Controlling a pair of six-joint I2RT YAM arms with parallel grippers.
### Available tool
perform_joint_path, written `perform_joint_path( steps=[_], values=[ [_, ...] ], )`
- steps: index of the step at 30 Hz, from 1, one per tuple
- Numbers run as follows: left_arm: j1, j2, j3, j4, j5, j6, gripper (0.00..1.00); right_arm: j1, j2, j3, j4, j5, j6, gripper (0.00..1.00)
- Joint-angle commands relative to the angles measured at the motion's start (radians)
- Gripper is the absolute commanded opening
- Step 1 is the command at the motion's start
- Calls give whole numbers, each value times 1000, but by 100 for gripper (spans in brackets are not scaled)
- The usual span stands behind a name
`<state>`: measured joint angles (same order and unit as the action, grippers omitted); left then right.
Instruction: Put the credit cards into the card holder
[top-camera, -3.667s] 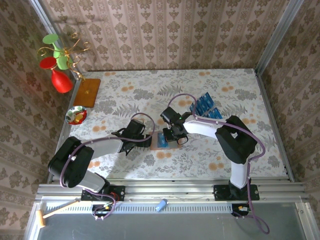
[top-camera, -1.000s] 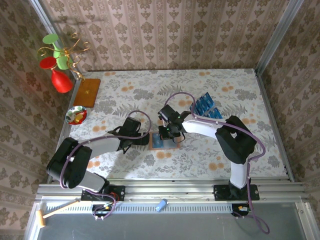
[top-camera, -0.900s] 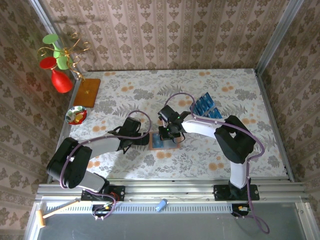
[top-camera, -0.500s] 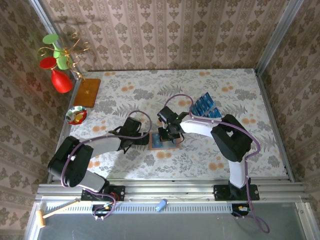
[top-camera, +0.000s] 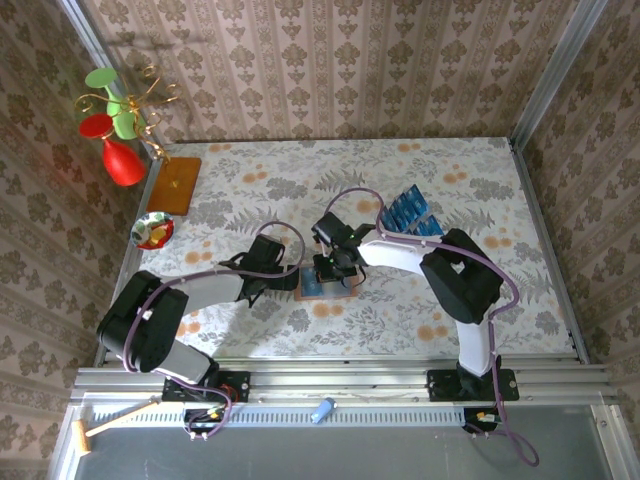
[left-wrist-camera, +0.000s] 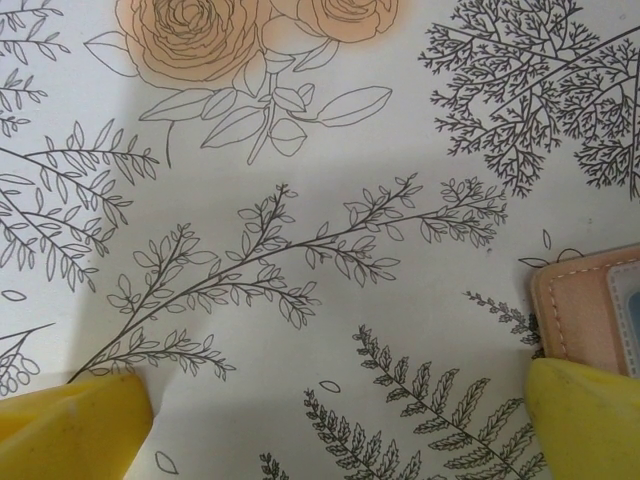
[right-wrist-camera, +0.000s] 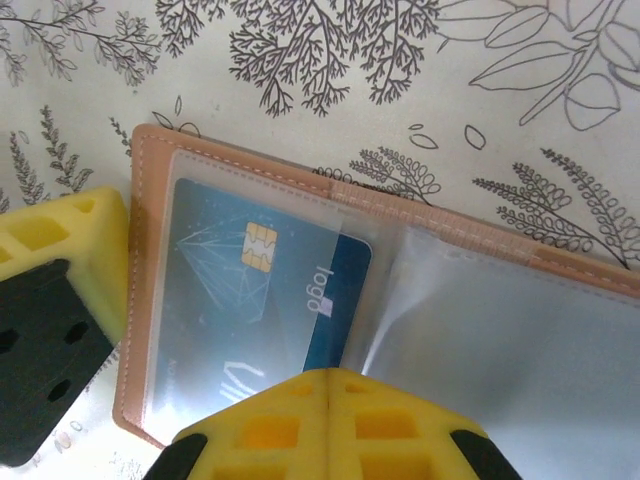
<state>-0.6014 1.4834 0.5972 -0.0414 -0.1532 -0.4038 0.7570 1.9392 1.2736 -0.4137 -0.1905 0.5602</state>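
The card holder (right-wrist-camera: 150, 300) lies open on the flowered cloth, brown rim up, clear sleeves inside. One blue credit card (right-wrist-camera: 250, 290) with a gold chip sits mostly inside its left sleeve, its right end sticking out. My right gripper (right-wrist-camera: 328, 385) is shut, its joined tips resting at that card's near edge. In the top view the card holder (top-camera: 318, 287) lies mid-table under the right gripper (top-camera: 335, 268). My left gripper (left-wrist-camera: 330, 440) stands open on the cloth, one finger (left-wrist-camera: 590, 420) against the holder's corner (left-wrist-camera: 590, 310). More credit cards (top-camera: 410, 213) lie fanned at the back right.
A red vase with ornaments (top-camera: 122, 160), an orange-brown wooden board (top-camera: 177, 185) and a small bowl (top-camera: 153, 230) stand at the far left. Patterned walls close in three sides of the table. A blue object (top-camera: 321, 409) lies on the front rail.
My right gripper has slid a little to the left over the open card holder, staying shut. The left arm has barely moved and stays open.
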Motion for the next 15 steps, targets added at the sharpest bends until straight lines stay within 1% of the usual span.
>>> perform_joint_path(
  steps=[1, 2, 4, 5, 6, 7, 10, 15],
  values=[
    [9, 21, 0, -52, 33, -12, 100, -13, -104, 14, -57, 24, -15, 11],
    [11, 9, 4, -65, 26, -10, 100, -20, -122, 7, -60, 28, -18, 14],
    [11, -20, 14, -97, 11, -13, 100, -42, -158, -16, -65, 30, -29, 25],
    [11, -32, 18, -111, 8, -16, 100, -54, -170, -27, -66, 30, -34, 28],
    [11, -49, 21, -126, 4, -20, 100, -70, -181, -41, -66, 28, -40, 31],
    [11, -65, 24, -139, 0, -26, 100, -85, -190, -54, -64, 24, -47, 31],
    [8, -113, 32, -176, -6, -38, 100, -130, -205, -84, -56, 17, -62, 29],
    [-24, -153, 66, -225, -7, -57, 100, -177, -191, -100, -34, -23, -81, 14]
  ],
)
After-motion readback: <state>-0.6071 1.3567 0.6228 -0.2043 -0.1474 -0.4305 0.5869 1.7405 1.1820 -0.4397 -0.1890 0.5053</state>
